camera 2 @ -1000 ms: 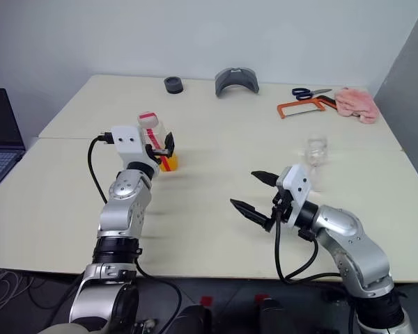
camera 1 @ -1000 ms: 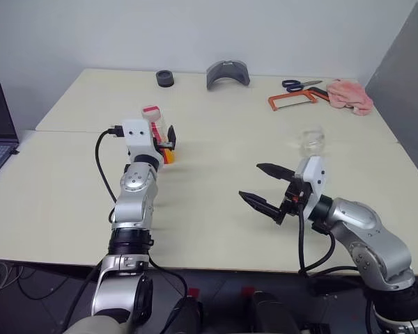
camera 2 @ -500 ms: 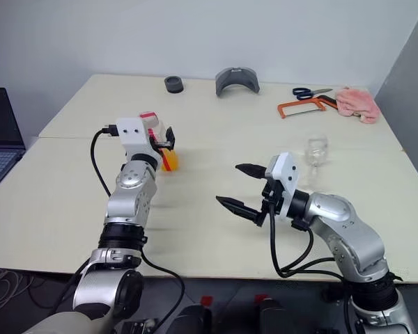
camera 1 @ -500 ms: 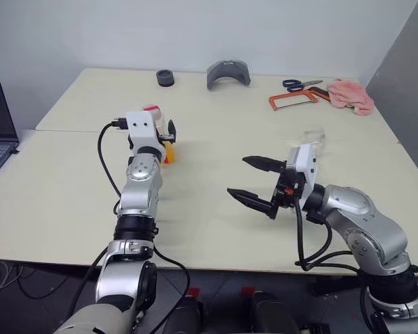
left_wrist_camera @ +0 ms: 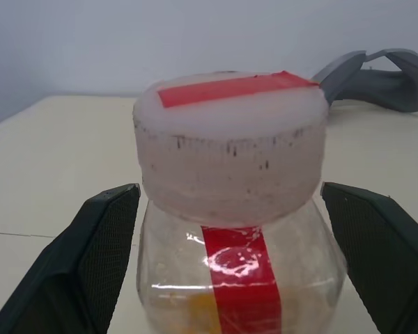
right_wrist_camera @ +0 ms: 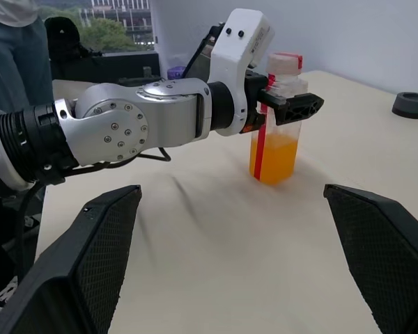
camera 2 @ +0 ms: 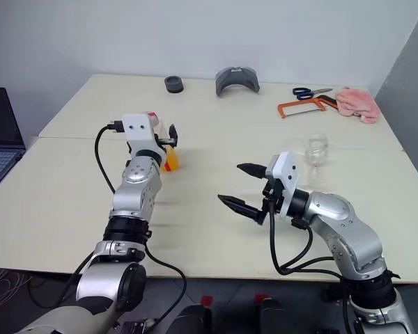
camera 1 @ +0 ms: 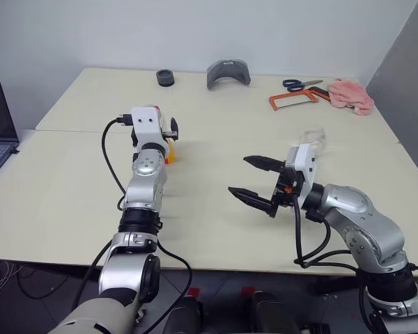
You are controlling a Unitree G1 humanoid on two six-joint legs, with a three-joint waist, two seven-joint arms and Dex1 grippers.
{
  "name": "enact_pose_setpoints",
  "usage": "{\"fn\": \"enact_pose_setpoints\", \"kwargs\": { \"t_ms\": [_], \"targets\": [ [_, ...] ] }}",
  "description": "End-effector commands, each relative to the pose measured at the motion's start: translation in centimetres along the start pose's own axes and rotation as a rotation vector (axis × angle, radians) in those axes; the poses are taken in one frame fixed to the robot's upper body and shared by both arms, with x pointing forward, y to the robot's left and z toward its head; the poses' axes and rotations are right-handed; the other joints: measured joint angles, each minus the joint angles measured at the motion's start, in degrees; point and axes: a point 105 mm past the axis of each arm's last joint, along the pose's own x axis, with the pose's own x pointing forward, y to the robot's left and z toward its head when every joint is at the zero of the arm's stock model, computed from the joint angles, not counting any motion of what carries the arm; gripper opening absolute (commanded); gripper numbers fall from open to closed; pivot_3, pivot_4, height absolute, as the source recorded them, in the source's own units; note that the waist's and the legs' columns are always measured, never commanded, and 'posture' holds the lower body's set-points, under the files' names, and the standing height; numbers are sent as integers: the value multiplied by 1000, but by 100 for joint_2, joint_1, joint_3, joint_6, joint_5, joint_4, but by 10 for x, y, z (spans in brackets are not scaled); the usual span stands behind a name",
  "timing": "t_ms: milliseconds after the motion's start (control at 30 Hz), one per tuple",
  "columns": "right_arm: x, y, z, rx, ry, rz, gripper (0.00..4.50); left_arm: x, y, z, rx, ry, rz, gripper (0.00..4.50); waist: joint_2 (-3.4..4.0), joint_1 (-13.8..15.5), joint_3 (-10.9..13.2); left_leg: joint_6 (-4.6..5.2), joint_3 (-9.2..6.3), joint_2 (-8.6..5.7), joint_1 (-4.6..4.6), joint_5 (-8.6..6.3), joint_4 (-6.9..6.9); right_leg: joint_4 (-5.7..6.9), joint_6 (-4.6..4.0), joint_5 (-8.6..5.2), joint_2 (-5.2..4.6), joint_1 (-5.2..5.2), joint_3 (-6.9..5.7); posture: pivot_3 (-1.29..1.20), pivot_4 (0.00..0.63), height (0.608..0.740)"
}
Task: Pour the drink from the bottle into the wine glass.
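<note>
Around the bottle [left_wrist_camera: 231, 209], left tool [left_wrist_camera: 230, 271] level, open, seemingly untouching; right tool [camera 1: 256, 182] open, empty.

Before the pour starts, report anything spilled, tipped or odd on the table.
Nothing stands out. The bottle stands upright and capped, its drink inside; the wine glass stands upright and the table looks dry.

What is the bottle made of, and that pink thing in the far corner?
The bottle looks like clear, shiny plastic: you can see the orange drink through it, and its cap is pale and matte. The pink thing looks like soft cloth, since it lies crumpled in folds.
</note>
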Motion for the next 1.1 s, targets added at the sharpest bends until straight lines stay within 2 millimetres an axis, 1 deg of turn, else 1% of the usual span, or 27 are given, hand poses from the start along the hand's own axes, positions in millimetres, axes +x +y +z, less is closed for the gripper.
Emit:
{"fn": "enact_pose_setpoints", "kwargs": {
  "t_ms": [33,167,267,433,467,500,567,700,833,867,967,1067,1100],
  "targets": [
    [-2,-3,11,-48,-32,-1,4500,3,-3,22,14,-72,1,4462,0,0,0,0,0,0,0,0,0,0,0,0,0,0,0,0,150,740],
    [-1,-3,11,-47,-31,0,4500,3,-3,22,17,-73,1,4462,0,0,0,0,0,1,0,0,0,0,0,0,0,0,0,0,150,740],
    [-1,-3,11,-46,-33,1,4500,2,-3,23,17,-75,1,3879,0,0,0,0,0,0,0,0,0,0,0,0,0,0,0,0,150,740],
    [-1,-4,12,-47,-35,2,4500,0,-4,23,3,-82,-8,2324,-1,0,1,0,0,0,0,0,0,0,0,0,0,0,0,0,150,740],
    [-1,-4,12,-48,-36,1,4500,0,-4,23,-1,-86,-13,2105,-1,0,1,0,0,0,-1,0,0,0,0,0,0,-1,0,0,150,740],
    [-1,-4,12,-50,-36,1,4500,-1,-4,24,-4,-93,-17,1984,-1,0,1,0,0,1,-1,0,0,0,0,0,0,-1,0,0,150,740],
    [-1,-4,13,-52,-38,-1,4500,-2,-5,26,-10,-105,-26,1879,-1,0,1,-1,-1,1,-2,0,0,0,0,0,0,-1,0,0,150,740],
    [-2,-5,14,-60,-42,-5,4500,-4,-8,29,-30,-120,-66,1841,-2,0,1,-1,0,0,-2,1,0,0,0,0,-1,-2,0,0,150,740],
    [-2,-4,16,-75,-48,-10,4500,-7,-15,31,-57,-143,-142,1821,-2,0,1,-4,-1,1,-4,2,0,0,0,0,-1,-2,0,0,150,740],
    [-3,-4,17,-81,-48,-11,4500,-9,-19,33,-70,-153,-183,1821,-2,0,1,-5,-1,2,-3,2,0,0,0,0,-2,-2,0,0,150,740],
    [-7,-5,22,-109,-45,-22,4500,-20,-45,37,-115,-185,-417,1819,-1,0,1,-7,1,2,-4,4,0,-1,0,0,-2,-2,0,0,150,740],
    [-17,-8,28,-137,-36,-50,4500,-51,-82,33,-166,-166,-809,1810,0,-2,2,-15,10,1,-7,8,0,-2,-1,0,-4,-2,-2,0,150,740],
    [-20,-8,29,-143,-32,-60,4500,-62,-90,32,-156,-171,-912,1800,0,-3,2,-16,11,2,-8,9,0,-3,-1,0,-4,-2,-2,0,150,740]
  ]
}}
